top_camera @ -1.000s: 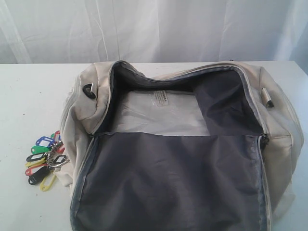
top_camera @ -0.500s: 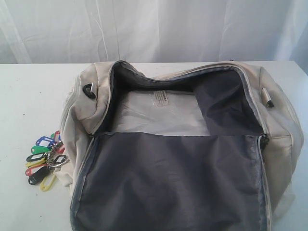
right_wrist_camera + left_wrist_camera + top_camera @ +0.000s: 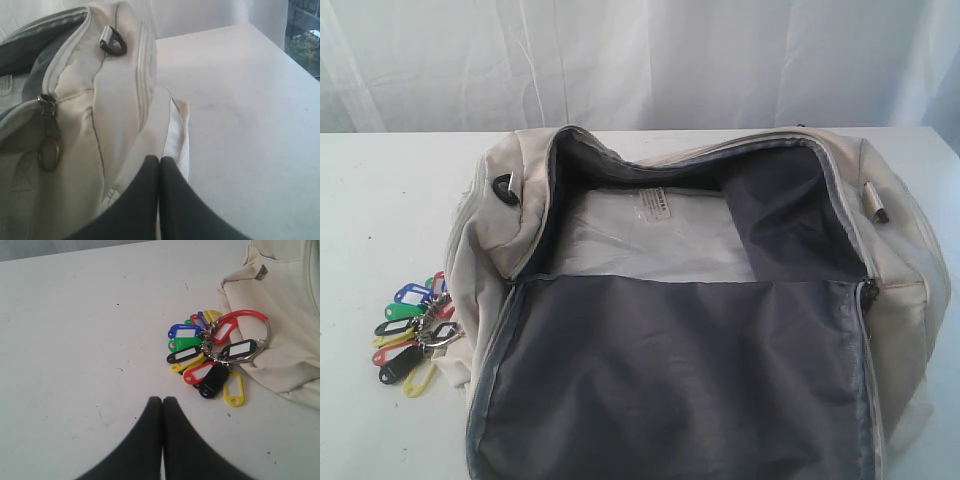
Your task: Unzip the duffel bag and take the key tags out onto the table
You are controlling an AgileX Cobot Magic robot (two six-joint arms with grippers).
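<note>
The cream duffel bag point(image 3: 905, 260) lies on the white table point(image 3: 380, 200) with its main flap unzipped and folded forward, grey lining showing. The key tags point(image 3: 412, 330) lie on the table against the bag's left end; in the left wrist view the key tags point(image 3: 210, 357) are a coloured bunch on a metal ring beside the duffel bag point(image 3: 285, 300). My left gripper point(image 3: 162, 399) is shut and empty, a short way from the tags. My right gripper point(image 3: 160, 159) is shut and empty, over the duffel bag's point(image 3: 85, 100) end and a pale strap point(image 3: 175, 135). Neither arm shows in the exterior view.
A zipper pull with a ring point(image 3: 47, 145) hangs at the bag's opening. A dark metal buckle point(image 3: 112, 42) sits on the bag's end. A clear plastic sheet with a label point(image 3: 650, 235) lies inside the bag. A white curtain point(image 3: 640, 60) hangs behind the table.
</note>
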